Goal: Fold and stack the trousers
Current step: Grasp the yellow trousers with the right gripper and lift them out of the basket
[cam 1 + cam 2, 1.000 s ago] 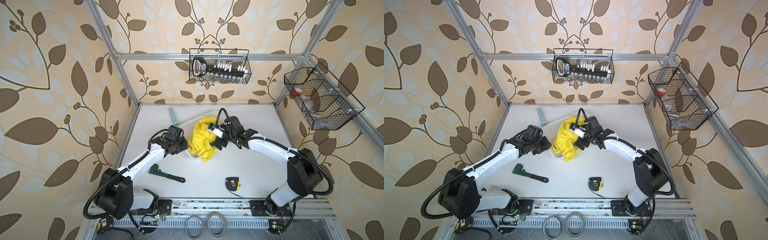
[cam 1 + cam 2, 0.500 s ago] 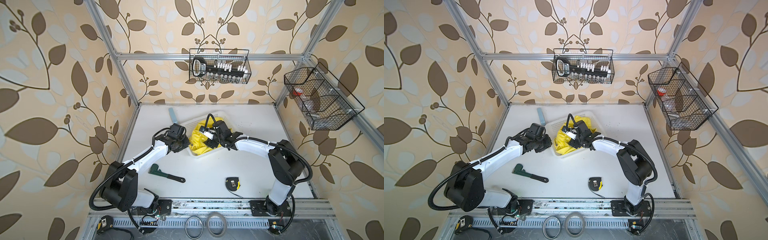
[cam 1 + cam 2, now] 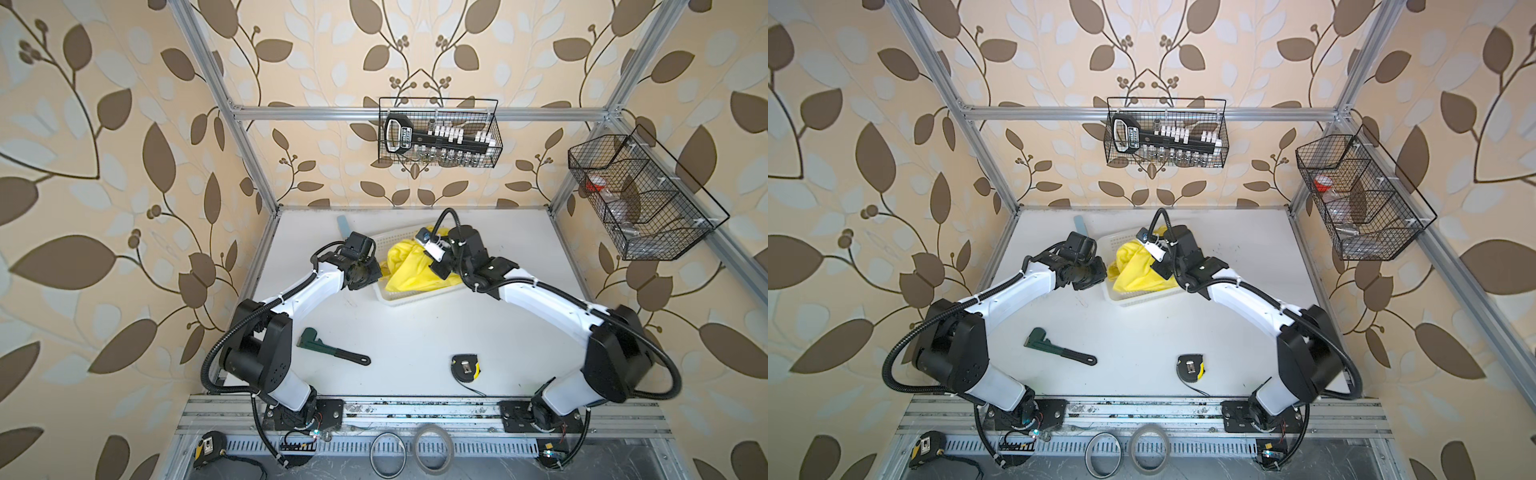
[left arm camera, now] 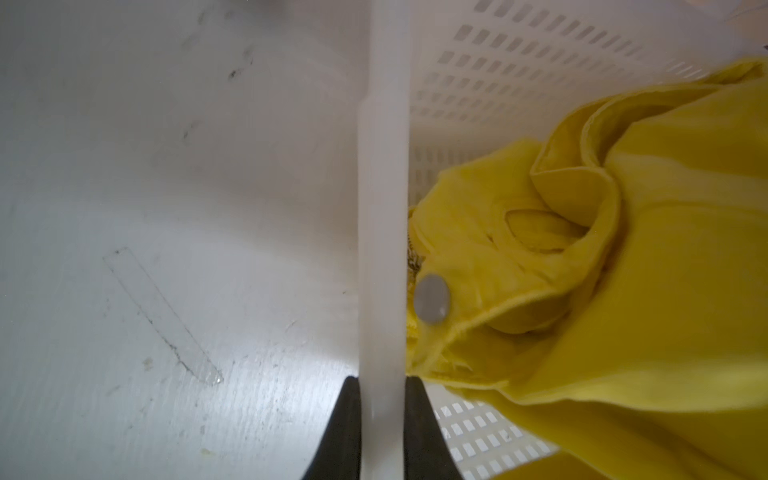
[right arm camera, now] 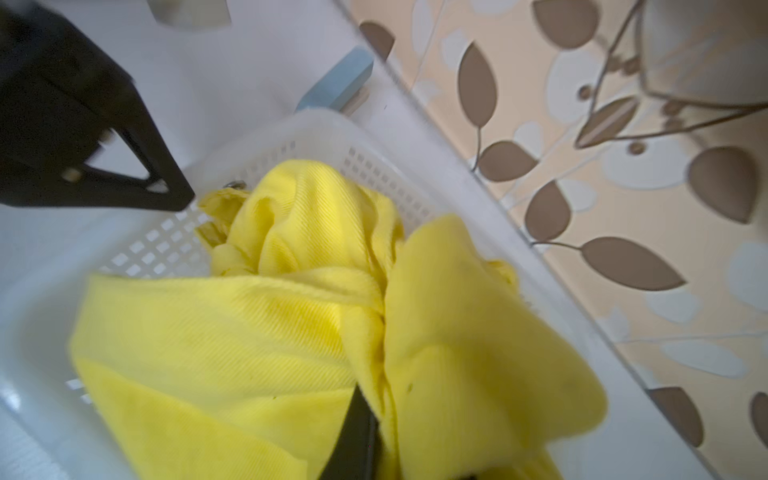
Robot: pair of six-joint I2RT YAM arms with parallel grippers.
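yellow trousers (image 3: 409,272) bunched, axis unclear

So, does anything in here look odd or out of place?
The yellow trousers lie crumpled in the white basket, which sits askew on the table. A pipe wrench and tape measure seem odd beside laundry.

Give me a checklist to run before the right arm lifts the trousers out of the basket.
1. Left gripper shut on basket rim: ok.
2. Right gripper shut on trousers: ok.
3. Trousers out of basket: not ok, bunched inside.
4. Gripped part, waist or leg: cannot tell.
5. Wrench and tape measure apart from basket: ok.
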